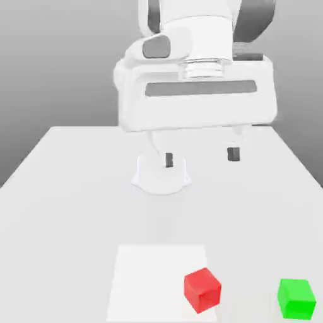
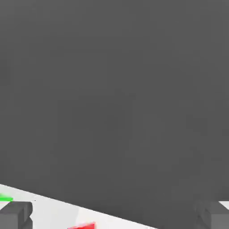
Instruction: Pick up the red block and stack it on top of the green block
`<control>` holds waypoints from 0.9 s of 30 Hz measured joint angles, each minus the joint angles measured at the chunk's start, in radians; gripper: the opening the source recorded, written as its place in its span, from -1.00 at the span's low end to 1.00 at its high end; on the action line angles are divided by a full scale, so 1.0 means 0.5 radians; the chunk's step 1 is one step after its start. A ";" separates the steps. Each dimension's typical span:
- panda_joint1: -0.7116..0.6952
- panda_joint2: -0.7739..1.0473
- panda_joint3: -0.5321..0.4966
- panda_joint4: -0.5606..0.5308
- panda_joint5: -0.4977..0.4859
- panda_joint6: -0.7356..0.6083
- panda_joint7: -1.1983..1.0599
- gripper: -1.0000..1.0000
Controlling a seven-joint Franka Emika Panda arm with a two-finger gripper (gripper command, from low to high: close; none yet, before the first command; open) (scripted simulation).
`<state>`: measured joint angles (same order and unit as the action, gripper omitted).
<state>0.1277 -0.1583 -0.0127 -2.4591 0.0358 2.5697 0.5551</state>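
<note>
The red block [image 1: 202, 290] rests on the table near the front, on the corner of a paler square patch. The green block [image 1: 296, 298] sits on the table to its right in the exterior view, a cube-width or more away. My gripper [image 1: 201, 156] hangs high above the table's middle, well behind both blocks, open, with nothing between its dark fingertips [image 1: 169, 159]. In the hand view a sliver of the red block [image 2: 83, 226] and a sliver of the green block [image 2: 6, 198] show at the table's edge, the red one between the two fingertips [image 2: 16, 215], the green one just above the left fingertip.
The arm's round white base [image 1: 161, 175] stands on the table behind the gripper. A paler square patch [image 1: 154, 277] marks the table's front middle. The white table [image 1: 69, 208] spreads wide on both sides of the blocks.
</note>
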 joint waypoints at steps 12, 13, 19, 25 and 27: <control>0.071 0.868 0.033 -0.128 -0.077 0.461 -0.168 0.00; 0.072 0.940 0.032 -0.118 -0.078 0.522 -0.167 0.00; 0.071 1.002 0.033 -0.109 -0.083 0.571 -0.163 -1.00; 0.068 0.771 0.037 -0.144 -0.080 0.376 -0.166 -1.00; 0.094 0.686 0.078 -0.113 -0.092 0.260 -0.213 -1.00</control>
<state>0.1746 0.1848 0.0262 -2.5157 -0.0101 2.6996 0.4488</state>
